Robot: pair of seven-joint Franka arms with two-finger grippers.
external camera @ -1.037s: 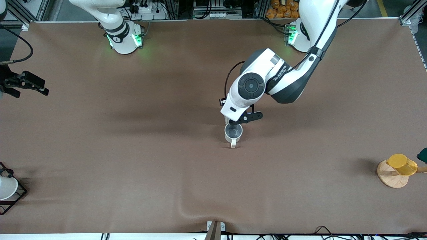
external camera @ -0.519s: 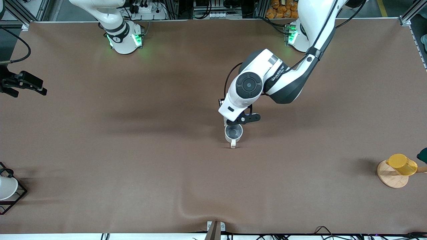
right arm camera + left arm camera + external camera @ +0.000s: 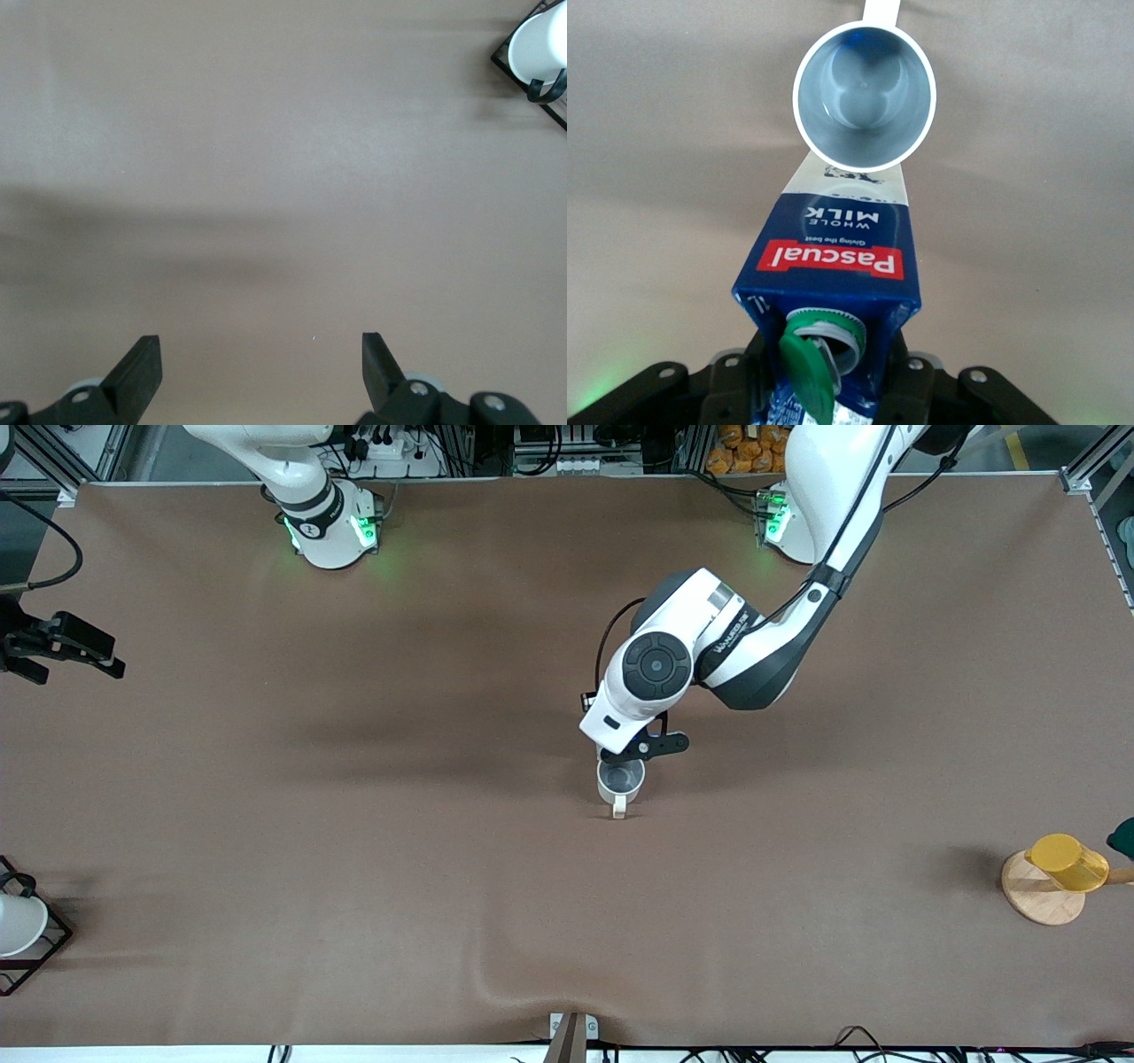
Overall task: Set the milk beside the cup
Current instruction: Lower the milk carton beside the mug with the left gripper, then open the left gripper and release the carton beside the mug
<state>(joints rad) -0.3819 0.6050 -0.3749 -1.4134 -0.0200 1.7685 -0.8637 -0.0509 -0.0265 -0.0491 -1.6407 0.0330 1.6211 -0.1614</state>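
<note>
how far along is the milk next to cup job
Nearly done: the milk has been carried to the cup and is held right beside it. In hand: the left gripper is shut on the milk. Left: letting go and backing off, once it is set down; whether it is yet cannot be told. The right gripper waits open at the right arm's end of the table.

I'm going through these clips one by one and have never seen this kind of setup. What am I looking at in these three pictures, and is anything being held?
Two white robot arms stand at a brown table. One picture looks down from a high camera facing them; the other two come from cameras on each arm's wrist.

The left end effector is shut on a blue milk carton, seen in its wrist view. The carton is right beside a cream-white mug near the table's middle; whether it is set down yet cannot be told.

The right end effector is open and waits at its own end of the table.

At the table's ends lie a yellow cup on a wooden disc, and a white object in a black wire rack.
</note>
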